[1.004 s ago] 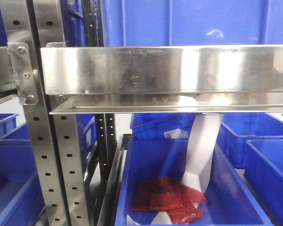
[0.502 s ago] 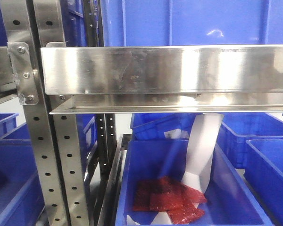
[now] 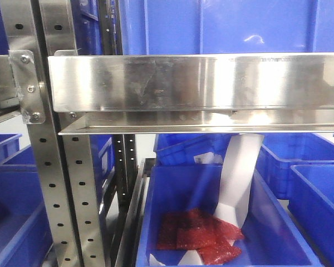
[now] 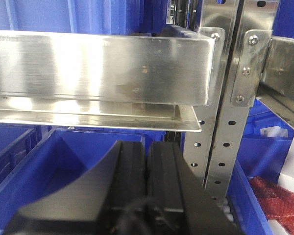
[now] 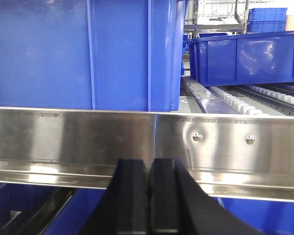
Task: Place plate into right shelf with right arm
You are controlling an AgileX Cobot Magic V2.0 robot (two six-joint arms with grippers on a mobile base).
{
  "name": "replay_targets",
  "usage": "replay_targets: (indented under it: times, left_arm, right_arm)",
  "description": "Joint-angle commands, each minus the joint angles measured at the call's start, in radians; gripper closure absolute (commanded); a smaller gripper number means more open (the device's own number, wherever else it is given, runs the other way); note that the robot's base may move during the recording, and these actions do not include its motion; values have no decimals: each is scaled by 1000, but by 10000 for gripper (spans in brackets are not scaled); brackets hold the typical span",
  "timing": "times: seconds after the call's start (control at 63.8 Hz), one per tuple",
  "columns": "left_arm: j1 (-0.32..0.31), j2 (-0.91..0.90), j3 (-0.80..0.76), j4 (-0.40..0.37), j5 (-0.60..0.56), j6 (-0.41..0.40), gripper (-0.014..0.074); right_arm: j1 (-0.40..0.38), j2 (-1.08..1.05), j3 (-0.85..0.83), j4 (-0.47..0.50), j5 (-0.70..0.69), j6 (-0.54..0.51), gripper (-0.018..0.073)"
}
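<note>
The plate is out of view in every frame. The right shelf [image 3: 200, 83] fills the front view as a shiny steel rail on perforated uprights [image 3: 72, 189]. In the right wrist view my right gripper [image 5: 150, 161] is shut with nothing between its black fingers, its tips just in front of the shelf's rail [image 5: 63, 132]. My left gripper [image 4: 147, 147] is also shut and empty in the left wrist view, below another steel rail [image 4: 103, 66] and left of a perforated upright [image 4: 220, 142].
Blue bins sit above and below the rail; the lower bin [image 3: 178, 189] holds red packets [image 3: 197, 236] and a white paper strip [image 3: 239, 178]. A tall blue bin [image 5: 88, 54] stands behind the rail, with white rollers [image 5: 235, 100] to its right.
</note>
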Motion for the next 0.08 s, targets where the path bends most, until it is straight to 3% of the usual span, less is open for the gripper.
replay_targets:
  times: [0.0, 0.063]
  left_arm:
    - [-6, -2, 8, -4, -85, 3, 643]
    - [-6, -2, 8, -4, -85, 3, 643]
  right_arm:
    - [-4, -13, -9, -10, -78, -8, 513]
    - [-4, -13, -9, -10, -78, -8, 513]
